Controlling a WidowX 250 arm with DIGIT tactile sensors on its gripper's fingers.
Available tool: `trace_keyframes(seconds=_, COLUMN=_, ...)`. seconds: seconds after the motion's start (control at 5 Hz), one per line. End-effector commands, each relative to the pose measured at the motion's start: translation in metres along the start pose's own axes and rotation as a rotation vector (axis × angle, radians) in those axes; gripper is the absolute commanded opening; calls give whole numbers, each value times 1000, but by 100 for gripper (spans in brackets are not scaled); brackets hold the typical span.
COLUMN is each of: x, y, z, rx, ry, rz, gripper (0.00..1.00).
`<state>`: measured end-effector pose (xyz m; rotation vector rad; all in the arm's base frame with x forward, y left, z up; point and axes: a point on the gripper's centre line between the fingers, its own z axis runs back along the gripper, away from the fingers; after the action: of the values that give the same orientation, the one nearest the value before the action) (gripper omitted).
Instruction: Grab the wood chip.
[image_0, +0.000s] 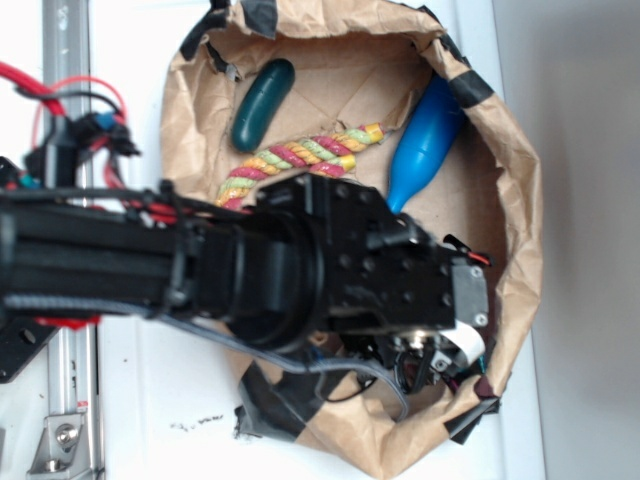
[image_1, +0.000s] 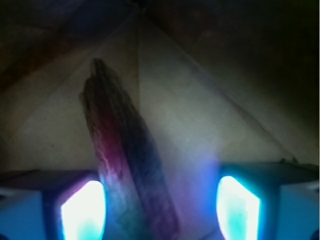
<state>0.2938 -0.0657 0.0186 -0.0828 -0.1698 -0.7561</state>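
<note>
In the wrist view the wood chip (image_1: 125, 160), a dark, rough, pointed sliver, lies lengthwise on brown paper. It runs down between my gripper's (image_1: 160, 210) two glowing fingertips. The gripper is open. The chip's lower end sits close against the left pad (image_1: 82, 212), with a wide gap to the right pad (image_1: 237, 210). In the exterior view my gripper (image_0: 440, 362) is lowered into the near right part of the paper-lined basin (image_0: 330, 80). The arm hides the chip there.
A dark green capsule (image_0: 262, 103), a multicoloured rope (image_0: 300, 157) and a blue bottle (image_0: 425, 140) lie farther back in the basin. Its crumpled paper rim (image_0: 520, 250) rises close to the gripper on the right. Black tape patches (image_0: 275, 395) hold the rim.
</note>
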Motion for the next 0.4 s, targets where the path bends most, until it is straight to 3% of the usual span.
trace_keyframes(seconds=0.0, x=-1, y=-2, z=1, rx=22, ry=-20, rz=28, gripper=0)
trace_keyframes(seconds=0.2, x=-3, y=-1, z=10, rx=76, ry=16, rz=71, gripper=0)
